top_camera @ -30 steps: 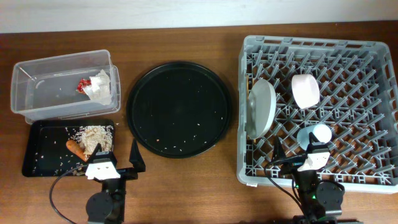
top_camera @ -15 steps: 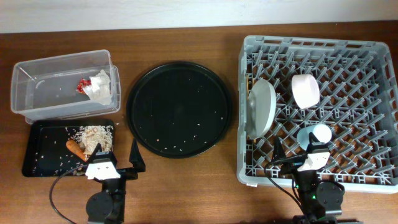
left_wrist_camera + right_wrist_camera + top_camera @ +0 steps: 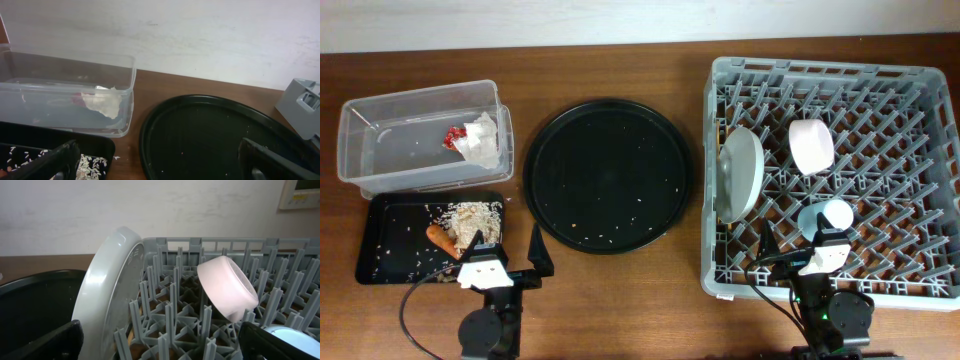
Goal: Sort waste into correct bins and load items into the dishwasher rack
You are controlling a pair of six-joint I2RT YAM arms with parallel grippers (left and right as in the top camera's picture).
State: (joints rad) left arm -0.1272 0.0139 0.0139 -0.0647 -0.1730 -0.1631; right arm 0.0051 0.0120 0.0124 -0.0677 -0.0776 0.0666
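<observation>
The clear tub (image 3: pixel 380 165) holds the red wrapper (image 3: pixel 451 137) and the white napkin (image 3: pixel 480 138). The shallow black tray (image 3: pixel 385 250) below it holds rice scraps (image 3: pixel 475 214) and the orange sausage piece (image 3: pixel 442 239). The grey rack (image 3: pixel 820 68) holds the white plate (image 3: pixel 740 175) on edge, the white bowl (image 3: pixel 810 145) and the light-blue cup (image 3: pixel 825 217). I cannot make out the chopsticks. My left gripper (image 3: pixel 507 248) is open and empty near the front edge, between the black tray and the round tray. My right gripper (image 3: pixel 798 245) is open and empty over the rack's front.
A large round black tray (image 3: pixel 610 160) with a few crumbs lies in the middle. In the left wrist view the tub (image 3: pixel 50 100) and the napkin (image 3: pixel 105 102) lie ahead on the left. In the right wrist view the plate (image 3: pixel 110 290) and the bowl (image 3: pixel 227 287) stand close ahead.
</observation>
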